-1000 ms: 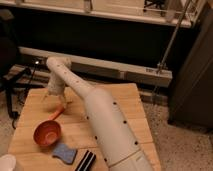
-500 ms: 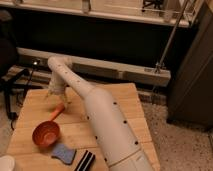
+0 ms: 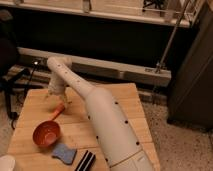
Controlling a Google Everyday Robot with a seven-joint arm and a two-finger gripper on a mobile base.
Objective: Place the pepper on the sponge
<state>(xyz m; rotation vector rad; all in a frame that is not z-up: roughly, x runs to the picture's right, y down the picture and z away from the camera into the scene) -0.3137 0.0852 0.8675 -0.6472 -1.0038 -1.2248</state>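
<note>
Camera view looks down on a light wooden slatted desk (image 3: pixel 125 102), with the robot's thick white arm (image 3: pixel 107 127) running from the lower right corner up and leftward across it. The gripper (image 3: pixel 56 96) hangs at the arm's far end over the left half of the desk, toward the back edge; it is spread open. The small slender orange-red pepper (image 3: pixel 58 112) lies just below the gripper on the near side, slanting, with its upper end close under the gripper and its lower end pointing toward the front left. The gripper does not hold the pepper; whether it touches the pepper cannot be told. The pepper's lower tip ends just beside the rim of a round red-orange bowl (image 3: pixel 46 134), which stands on the desk nearer the front. The flat light-blue sponge with wavy edges (image 3: pixel 64 153) lies at the front of the desk, just past the bowl to its right, well apart from the pepper, with the bowl between them. A black-and-white striped block (image 3: pixel 85 161) sits just beside the sponge on its right, next to the arm. A pale round object (image 3: pixel 6 164) is partly in view at the front left corner.
</note>
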